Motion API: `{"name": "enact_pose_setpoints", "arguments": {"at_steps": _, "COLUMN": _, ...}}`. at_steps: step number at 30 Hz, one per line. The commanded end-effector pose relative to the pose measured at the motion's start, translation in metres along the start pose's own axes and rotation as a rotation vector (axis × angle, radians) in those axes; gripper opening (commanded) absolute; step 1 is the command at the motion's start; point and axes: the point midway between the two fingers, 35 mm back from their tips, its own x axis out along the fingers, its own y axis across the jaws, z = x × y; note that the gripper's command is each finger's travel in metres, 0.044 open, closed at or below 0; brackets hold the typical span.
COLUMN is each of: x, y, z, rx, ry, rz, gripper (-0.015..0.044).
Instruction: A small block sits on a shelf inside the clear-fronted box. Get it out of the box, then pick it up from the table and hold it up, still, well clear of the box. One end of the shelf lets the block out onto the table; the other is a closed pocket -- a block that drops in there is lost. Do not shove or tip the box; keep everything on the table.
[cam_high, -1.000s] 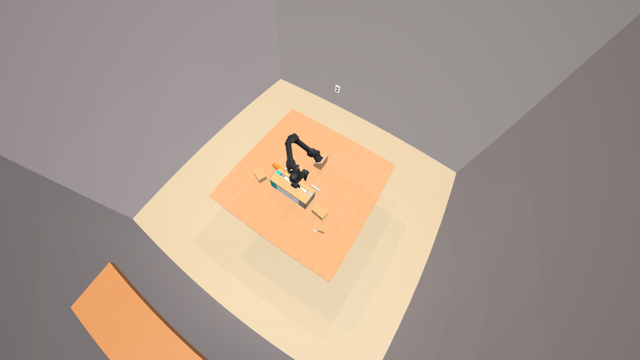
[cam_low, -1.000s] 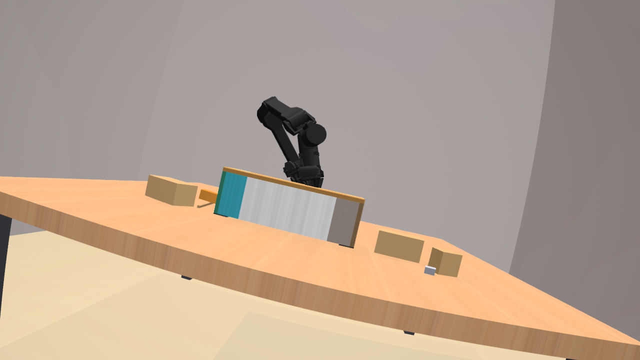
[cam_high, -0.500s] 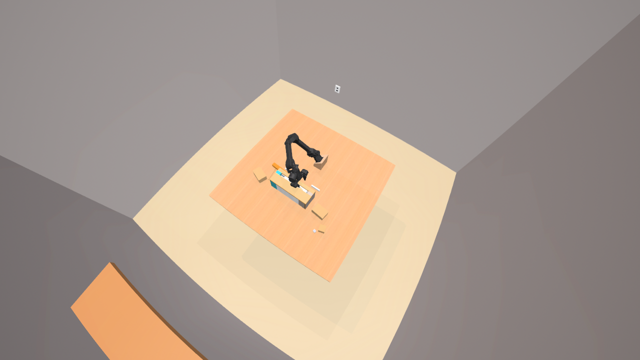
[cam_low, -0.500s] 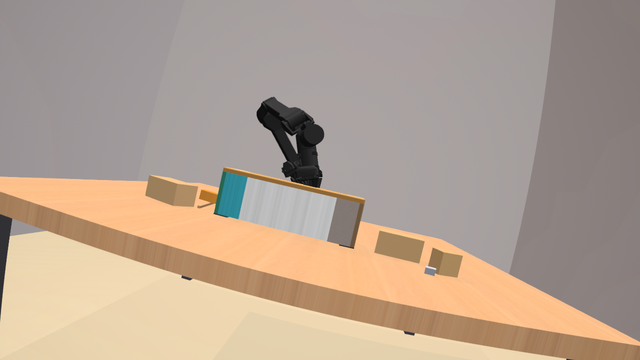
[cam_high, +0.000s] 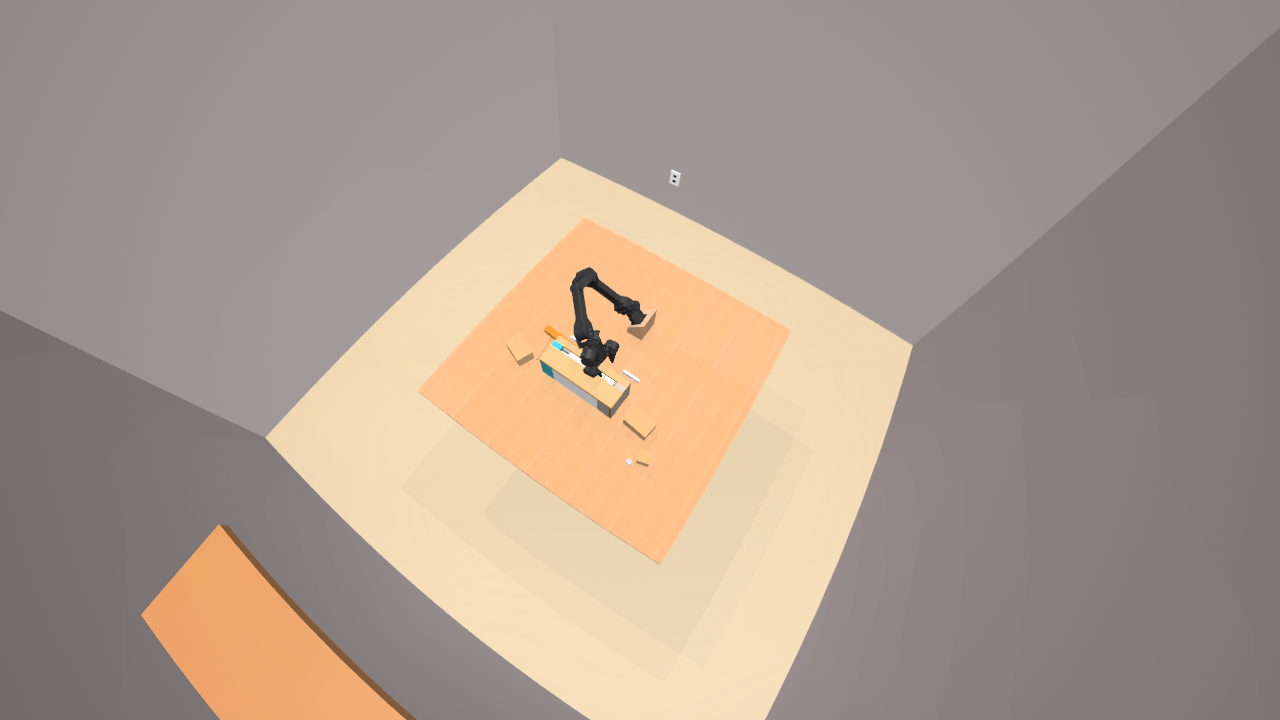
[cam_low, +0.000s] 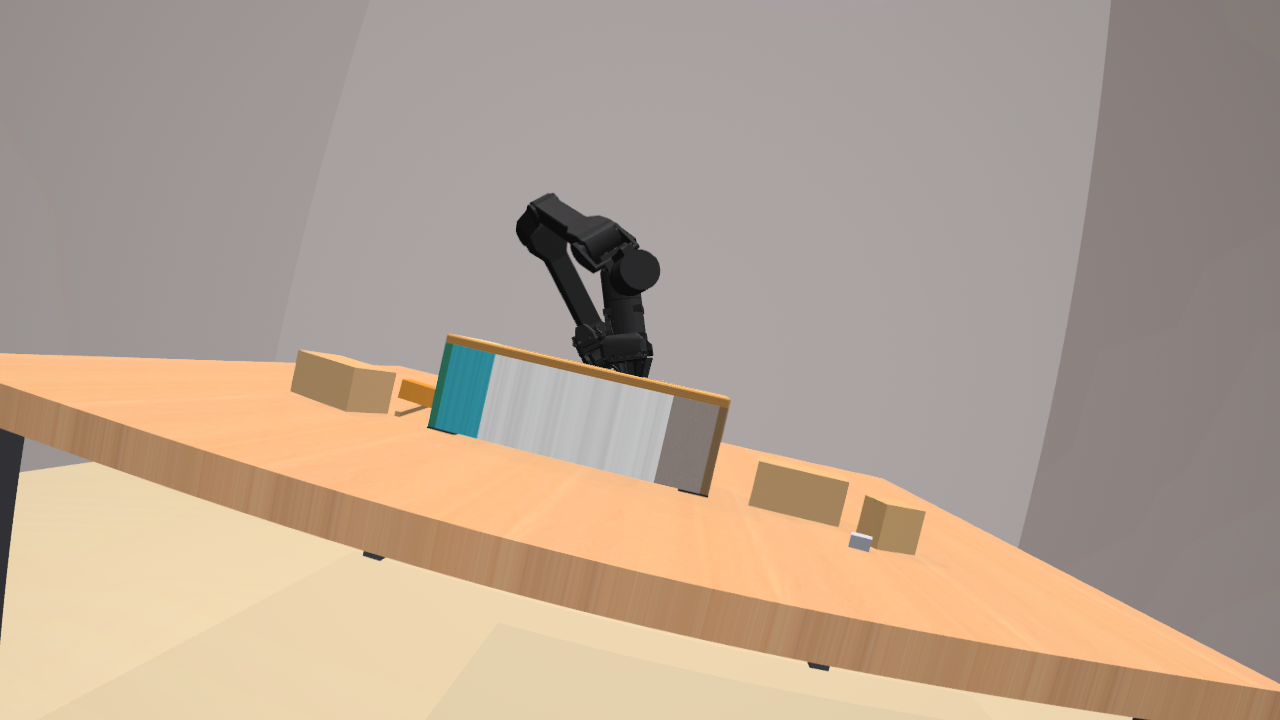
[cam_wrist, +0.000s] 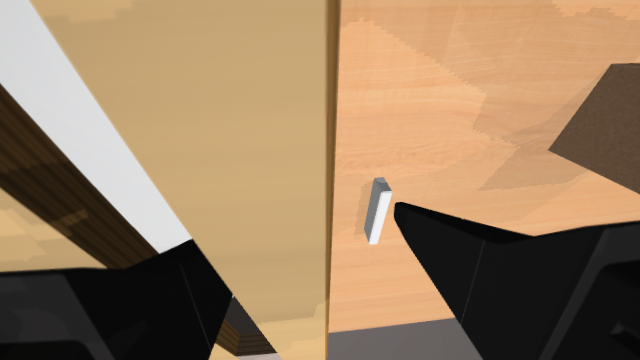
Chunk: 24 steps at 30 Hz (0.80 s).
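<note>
The long wooden box (cam_high: 560, 365) (cam_low: 572, 411) (cam_wrist: 240, 125) stands upright on the table (cam_high: 707, 358) (cam_low: 295, 456) (cam_wrist: 410, 100). Its long side shows teal, white and grey parts. I cannot make out a block on the shelf inside. A small pale cube (cam_high: 628, 462) (cam_low: 860, 542) lies on the table beyond the right end of the box; I cannot tell whether it is the task's block. My gripper (cam_wrist: 325, 215) is open and empty at the box's top edge. In the wrist view one finger is over the box top and the other over the table beside it.
A white bar (cam_high: 631, 376) (cam_wrist: 378, 212) lies beside the box, near one finger. Wooden blocks (cam_high: 639, 424) (cam_low: 798, 492) stand off the right end, another wooden block (cam_high: 519, 349) (cam_low: 340, 383) off the left. An orange piece (cam_high: 551, 331) (cam_low: 416, 392) is by the left end.
</note>
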Motion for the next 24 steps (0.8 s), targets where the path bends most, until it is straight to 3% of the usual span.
{"name": "enact_pose_setpoints", "arguments": {"at_steps": 1, "x": 0.002, "y": 0.000, "z": -0.005, "rx": 0.000, "ry": 0.001, "rz": -0.002, "gripper": 0.0400}}
{"name": "enact_pose_setpoints", "arguments": {"at_steps": 17, "x": 0.007, "y": 0.000, "z": -0.019, "rx": 0.000, "ry": 0.002, "rz": -0.001, "gripper": 0.0400}}
{"name": "enact_pose_setpoints", "arguments": {"at_steps": 24, "x": 0.001, "y": 0.000, "z": -0.002, "rx": 0.000, "ry": 0.001, "rz": -0.002, "gripper": 0.0400}}
